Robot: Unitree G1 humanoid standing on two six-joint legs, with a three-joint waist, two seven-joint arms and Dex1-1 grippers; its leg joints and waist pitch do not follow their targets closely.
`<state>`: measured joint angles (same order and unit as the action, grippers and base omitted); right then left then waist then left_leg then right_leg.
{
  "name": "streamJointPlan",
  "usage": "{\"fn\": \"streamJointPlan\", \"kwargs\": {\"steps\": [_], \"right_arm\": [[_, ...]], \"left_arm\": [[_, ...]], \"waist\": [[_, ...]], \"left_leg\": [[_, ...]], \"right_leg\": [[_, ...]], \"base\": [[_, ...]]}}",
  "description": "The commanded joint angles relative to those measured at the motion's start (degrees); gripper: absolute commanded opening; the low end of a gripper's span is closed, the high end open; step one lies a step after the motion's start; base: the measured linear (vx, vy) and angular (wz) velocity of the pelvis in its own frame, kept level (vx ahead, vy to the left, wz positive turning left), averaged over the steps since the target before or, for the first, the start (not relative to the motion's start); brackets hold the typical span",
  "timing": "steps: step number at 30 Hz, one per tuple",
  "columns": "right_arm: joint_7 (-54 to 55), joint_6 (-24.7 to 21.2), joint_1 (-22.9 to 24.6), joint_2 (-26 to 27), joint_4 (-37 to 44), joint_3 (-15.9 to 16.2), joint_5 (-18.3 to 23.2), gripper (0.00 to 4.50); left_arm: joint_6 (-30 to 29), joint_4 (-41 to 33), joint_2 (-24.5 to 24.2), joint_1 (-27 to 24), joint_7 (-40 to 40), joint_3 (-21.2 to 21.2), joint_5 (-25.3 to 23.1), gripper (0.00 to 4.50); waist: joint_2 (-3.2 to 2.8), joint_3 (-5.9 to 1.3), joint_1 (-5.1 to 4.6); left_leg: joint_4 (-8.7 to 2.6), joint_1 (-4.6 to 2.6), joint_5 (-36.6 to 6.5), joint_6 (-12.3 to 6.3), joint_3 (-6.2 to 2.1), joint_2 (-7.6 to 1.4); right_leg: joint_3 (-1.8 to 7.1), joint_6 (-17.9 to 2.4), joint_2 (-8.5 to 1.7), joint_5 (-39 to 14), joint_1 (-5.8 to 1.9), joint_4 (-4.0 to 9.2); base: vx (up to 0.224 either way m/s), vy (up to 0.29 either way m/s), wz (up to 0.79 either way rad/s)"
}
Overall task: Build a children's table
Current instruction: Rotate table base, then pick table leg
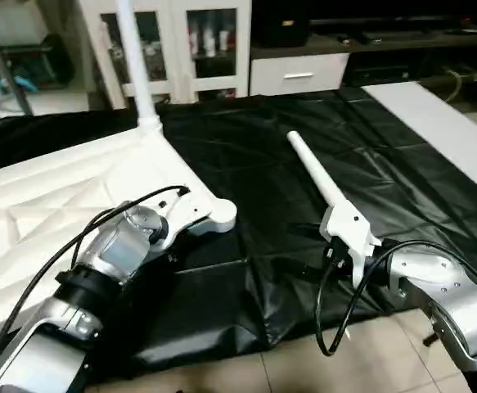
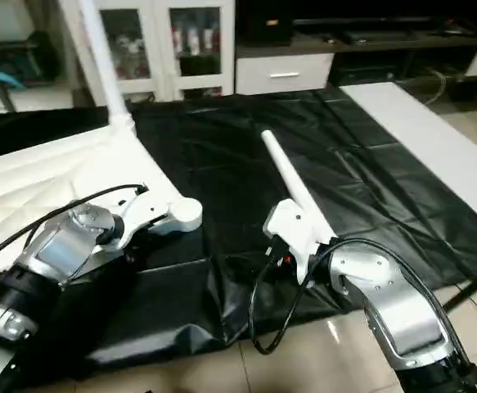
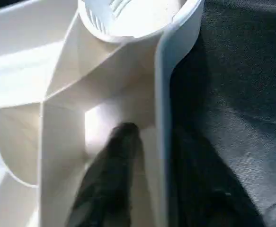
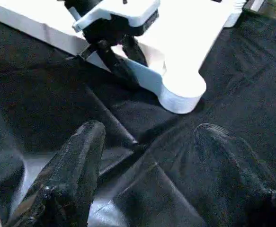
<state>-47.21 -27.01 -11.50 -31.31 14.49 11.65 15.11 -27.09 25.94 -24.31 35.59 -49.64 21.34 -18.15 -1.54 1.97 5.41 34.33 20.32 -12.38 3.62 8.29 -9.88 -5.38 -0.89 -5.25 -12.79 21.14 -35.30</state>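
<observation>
The white tabletop [image 1: 66,192] lies upside down on the left, ribbed underside up. One white leg [image 1: 136,57] stands upright in its far corner socket. The near corner socket [image 1: 220,214] holds nothing. My left gripper [image 3: 159,135] straddles the tabletop's rim just behind that socket, one finger inside the rim and one outside, shut on it; the right wrist view shows it too [image 4: 119,52]. A second white leg [image 1: 316,176] lies loose on the black cover. My right gripper [image 4: 149,130] hovers low over the cover near that leg's closer end, open and holding nothing.
The black cover [image 1: 246,155] spreads over the worktable and hangs wrinkled over its front edge above the tiled floor [image 1: 303,368]. A bare pale strip of worktable [image 1: 443,123] runs along the right. White cabinets [image 1: 197,49] and a dark shelf unit stand behind.
</observation>
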Motion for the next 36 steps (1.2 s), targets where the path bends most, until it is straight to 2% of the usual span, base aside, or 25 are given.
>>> {"fn": "streamJointPlan", "kwargs": {"steps": [1,5,8,9,10,11,12,13,14,15,16,17,19,20,21,23,24,26,27,28,29,32,33,34,36], "right_arm": [[0.7,0.1,-0.3,0.2,-0.3,-1.6,0.0,3.22],[1.4,-1.1,-0.4,1.1,0.8,-4.2,2.6,3.22],[2.7,-3.7,-0.6,2.1,2.1,-7.3,6.1,3.22],[3.1,-4.4,-0.6,2.4,2.3,-7.9,6.7,3.22],[3.5,-5.1,-0.7,2.6,2.5,-8.5,7.4,3.22],[3.9,-5.6,-0.8,2.9,2.6,-8.8,7.7,3.22],[4.5,-6.3,-1.0,3.0,2.6,-9.1,7.7,3.22],[4.5,-6.3,-1.0,3.0,2.6,-9.1,7.7,3.22],[8.5,-8.4,-1.9,4.1,1.2,-10.1,5.8,3.22],[12.6,-9.5,-2.8,5.5,-0.6,-11.1,3.7,3.22],[13.5,-9.6,-3.0,5.8,-0.9,-11.3,3.3,3.22],[16.0,-9.8,-3.4,6.8,-2.0,-11.8,2.3,3.22],[21.3,-10.2,-4.4,8.7,-4.4,-12.7,0.3,3.22],[26.3,-10.9,-5.7,10.1,-7.6,-13.3,-2.2,3.22],[28.5,-11.6,-6.5,10.4,-9.6,-13.4,-3.2,3.22],[28.9,-12.9,-7.5,10.5,-11.6,-13.6,-2.8,3.40],[29.3,-14.1,-8.3,10.8,-12.2,-14.6,-1.8,3.59],[30.4,-16.7,-10.2,11.0,-13.6,-16.4,-1.1,3.70],[30.8,-17.7,-11.0,10.7,-14.4,-16.8,-1.3,3.83],[30.8,-18.3,-12.1,10.0,-16.1,-17.0,-1.9,3.95],[31.1,-18.4,-12.8,9.7,-17.3,-17.1,-2.3,3.95],[31.4,-18.9,-15.7,8.7,-22.8,-17.1,-3.2,4.25],[29.3,-19.4,-17.3,7.9,-27.0,-16.7,-2.5,4.42],[28.8,-19.6,-17.6,7.8,-27.7,-16.5,-2.3,4.42],[26.3,-20.4,-18.9,7.2,-30.7,-15.6,-1.9,4.47]], "left_arm": [[-0.3,0.0,-0.4,-1.9,-1.5,2.4,0.0,1.86],[-1.6,-5.3,-2.2,-2.9,-4.0,0.5,2.1,2.11],[-5.4,-13.8,-5.7,-4.2,-7.0,-4.0,5.6,2.38],[-6.1,-15.9,-6.8,-4.6,-7.6,-5.2,6.3,2.42],[-6.5,-17.9,-7.8,-5.0,-8.4,-6.5,7.3,2.47],[-7.3,-19.8,-8.4,-5.4,-9.2,-8.0,8.7,2.47],[-8.9,-22.1,-9.0,-5.7,-10.1,-9.9,10.3,2.47],[-8.9,-22.1,-9.0,-5.7,-10.1,-9.9,10.3,2.47],[-13.4,-26.8,-8.6,-6.2,-10.0,-14.6,14.3,2.47],[-17.0,-29.2,-6.5,-6.1,-8.4,-18.8,17.3,2.47],[-17.6,-29.6,-5.9,-6.2,-8.0,-19.6,17.9,2.47],[-17.7,-29.5,-3.3,-5.8,-4.8,-22.2,19.0,2.47],[-16.9,-28.6,2.3,-5.3,2.2,-26.7,20.8,2.47],[-14.5,-28.2,9.2,-5.8,10.1,-30.5,22.8,2.47],[-13.4,-28.5,13.5,-6.9,14.5,-31.9,23.5,2.47],[-12.0,-29.7,16.0,-9.4,16.9,-30.0,22.2,2.50],[-10.1,-31.0,15.9,-11.0,15.8,-27.8,21.9,2.51],[-8.0,-33.8,15.9,-13.5,13.7,-24.0,21.5,2.51],[-7.7,-34.9,15.7,-14.2,12.7,-22.6,21.4,2.51],[-7.0,-35.6,14.4,-14.6,10.8,-19.9,20.5,2.51],[-6.7,-35.8,13.9,-14.7,9.8,-18.8,20.3,2.51],[-6.7,-36.1,11.8,-15.0,6.1,-15.4,21.3,2.51],[-7.5,-36.1,10.1,-14.9,3.8,-13.8,22.4,2.51],[-7.6,-36.2,9.8,-14.9,3.4,-13.5,22.7,2.51],[-7.4,-36.5,8.6,-15.0,1.4,-12.4,23.6,2.51]], "waist": [[0.15,-2.94,-0.09],[0.26,-2.82,-0.33],[0.31,-2.77,-0.37],[0.75,-2.91,-0.48],[0.82,-2.84,-0.49],[1.25,-2.84,-0.62],[1.15,-2.83,-0.50],[1.06,-2.77,-0.51],[1.49,-2.66,-0.60],[1.68,-2.65,-0.70],[1.62,-2.49,-0.62],[1.43,-2.47,-0.38],[1.71,-2.39,-0.45],[1.86,-2.41,-0.34],[1.82,-2.45,-0.41],[2.20,-2.46,-0.09],[2.07,-2.55,-0.03],[2.23,-2.71,-0.37],[2.21,-2.77,-0.34],[2.49,-2.70,-0.36],[2.36,-2.68,-0.23],[2.40,-2.25,-0.26],[1.63,-2.37,-0.41],[1.83,-2.41,-0.45],[1.78,-2.46,-0.40]], "left_leg": [[-4.28,0.09,-2.7,-4.29,-0.83,-3.42],[-4.55,0.01,-4.5,-3.64,-0.74,-3.56],[-4.59,-0.12,-4.9,-3.17,-0.55,-3.60],[-4.45,0.06,-2.7,-3.51,-0.52,-3.53],[-4.43,0.04,-2.3,-3.67,-0.46,-3.54],[-4.30,0.11,-1.2,-3.98,-0.35,-3.43],[-4.19,0.10,-0.5,-4.07,-0.30,-3.40],[-4.16,0.11,-0.1,-4.31,-0.24,-3.35],[-4.19,0.08,0.3,-4.23,-0.16,-3.39],[-4.16,-0.03,1.3,-3.38,-0.03,-3.32],[-4.18,0.06,0.9,-3.25,0.04,-3.22],[-4.15,-0.22,-0.1,-2.80,0.19,-3.23],[-4.10,-0.16,-1.1,-2.03,0.39,-3.20],[-4.17,-0.25,-1.6,-1.96,0.43,-3.16],[-4.08,-0.04,-1.9,-1.46,0.45,-3.28],[-4.02,0.09,-2.5,-1.90,0.48,-3.20],[-4.03,0.56,-1.4,-2.67,0.40,-3.00],[-4.10,0.76,0.0,-3.47,0.10,-3.11],[-3.86,0.35,0.7,-3.48,0.35,-3.07],[-3.81,0.40,0.9,-3.63,0.50,-2.99],[-3.82,0.38,0.8,-3.65,0.52,-2.93],[-4.07,0.28,-1.8,-2.48,0.80,-3.01],[-4.05,0.05,-3.2,-1.21,0.82,-2.85],[-4.03,0.04,-3.6,-0.99,0.80,-2.79],[-3.95,-0.04,-3.1,-0.64,0.92,-2.76]], "right_leg": [[3.43,-13.4,-4.14,2.9,-2.41,3.36],[3.47,-13.4,-4.31,1.1,-2.50,3.49],[3.59,-13.5,-4.35,-0.1,-2.43,3.52],[3.55,-13.5,-4.12,1.5,-2.40,3.18],[3.54,-13.7,-4.08,1.9,-2.26,3.17],[3.48,-13.9,-3.95,2.6,-2.22,3.09],[3.48,-14.4,-4.04,2.9,-2.18,2.84],[3.43,-14.5,-3.93,2.9,-2.04,2.90],[3.44,-14.6,-3.85,2.9,-1.97,2.86],[3.39,-15.5,-3.83,2.4,-1.76,2.70],[3.39,-15.6,-3.84,1.5,-1.72,2.83],[3.49,-15.3,-3.86,0.2,-1.61,2.99],[3.58,-15.6,-3.81,0.3,-1.56,3.11],[3.57,-15.5,-3.90,-0.3,-1.64,3.34],[3.74,-15.9,-3.93,0.3,-1.84,3.25],[3.80,-15.1,-3.96,-0.2,-2.04,3.54],[3.85,-12.9,-3.65,0.4,-2.30,3.27],[3.76,-11.7,-3.52,1.9,-2.44,3.12],[3.82,-11.9,-3.36,2.8,-2.01,3.10],[3.86,-12.0,-3.30,3.0,-2.01,3.08],[3.82,-12.1,-3.28,2.6,-1.98,3.02],[3.99,-11.4,-3.36,-1.9,-1.74,3.43],[3.98,-11.4,-3.17,-2.8,-1.54,3.51],[3.98,-11.5,-3.15,-2.7,-1.59,3.38],[4.08,-12.2,-2.97,-0.8,-1.55,3.18]], "base": [[0.000,0.000,0.00],[0.000,0.000,0.00],[0.000,0.000,0.00],[0.000,0.000,0.00],[0.000,0.000,0.00],[0.000,0.000,0.00],[0.000,0.000,0.00],[0.000,0.000,0.00],[0.000,0.000,0.00],[0.000,0.000,0.00],[0.000,0.000,0.00],[0.000,0.000,0.00],[0.000,0.000,0.00],[0.000,0.000,0.00],[0.000,0.000,0.00],[0.000,0.000,0.00],[0.000,0.000,0.00],[0.000,0.000,0.00],[0.000,0.000,0.00],[0.000,0.000,0.00],[0.000,0.000,0.00],[0.000,0.000,0.00],[0.000,0.000,0.00],[0.000,0.000,0.00],[0.000,0.000,0.00]]}}
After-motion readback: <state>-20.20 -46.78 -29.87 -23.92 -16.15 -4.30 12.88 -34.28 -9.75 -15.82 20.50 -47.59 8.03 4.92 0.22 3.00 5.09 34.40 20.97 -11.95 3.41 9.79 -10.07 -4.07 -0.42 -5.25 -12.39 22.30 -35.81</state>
